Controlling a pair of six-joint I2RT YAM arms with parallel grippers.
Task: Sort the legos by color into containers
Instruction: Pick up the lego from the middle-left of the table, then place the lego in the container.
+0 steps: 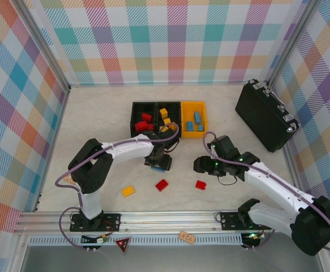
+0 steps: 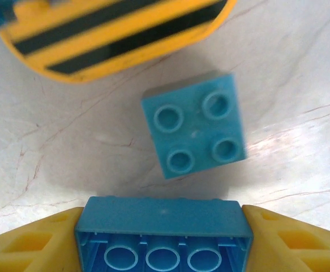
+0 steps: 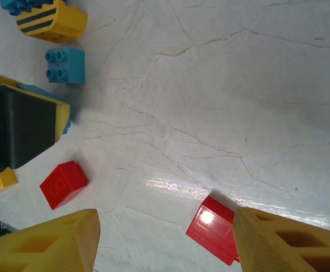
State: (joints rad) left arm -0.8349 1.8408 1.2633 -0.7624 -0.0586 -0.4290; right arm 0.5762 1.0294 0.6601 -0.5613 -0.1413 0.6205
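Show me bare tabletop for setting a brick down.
Bare: between the left wall and the black bins; between the yellow bin and the black case. Crowded: before the bins, around the left gripper holding a blue brick, the right gripper and loose bricks.

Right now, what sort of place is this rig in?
Likely a lab robot cell, not a home or factory: plaid backdrop walls on an aluminium frame, two arms bolted to its rail, legos and bins staged on the table.
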